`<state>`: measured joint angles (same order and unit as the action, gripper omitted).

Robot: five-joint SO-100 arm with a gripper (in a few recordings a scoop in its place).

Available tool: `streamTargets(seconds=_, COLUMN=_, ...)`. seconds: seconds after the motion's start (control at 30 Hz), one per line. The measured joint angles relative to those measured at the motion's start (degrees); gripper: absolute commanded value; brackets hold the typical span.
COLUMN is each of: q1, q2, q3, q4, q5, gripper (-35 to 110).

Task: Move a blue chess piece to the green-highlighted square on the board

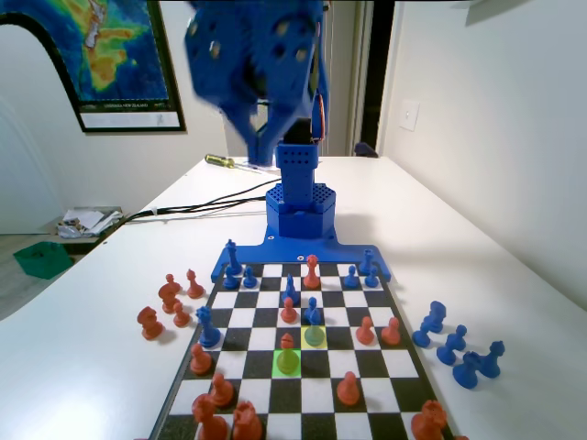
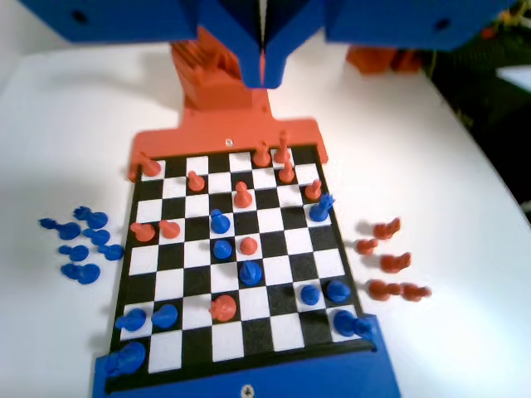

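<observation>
Gripper (image 2: 264, 75): we see it raised high over the board's (image 1: 404, 362) far end, jaws pressed together, nothing between them.
Blue pawn (image 1: 315, 333): in the fixed view we place it on the yellow square (image 1: 315, 346), tinted by the highlight.
Green square (image 1: 287, 368): just left of and nearer than the yellow one; the piece (image 1: 287, 358) standing on it looks green-tinted, so we cannot tell its colour.
Captured pieces (image 1: 456, 348): beside the board on the table (image 1: 83, 339).
</observation>
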<state>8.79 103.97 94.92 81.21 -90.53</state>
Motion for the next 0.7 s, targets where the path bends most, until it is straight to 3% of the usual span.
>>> streamTargets(seconds=0.4, q1=-1.8, q2=-18.8, q3=-2.7, q4=-10.2, q5=14.0, gripper=10)
streamTargets(seconds=0.7, q1=-4.7, q2=-22.8, q3=-2.0, q4=-18.0, q5=16.9, gripper=14)
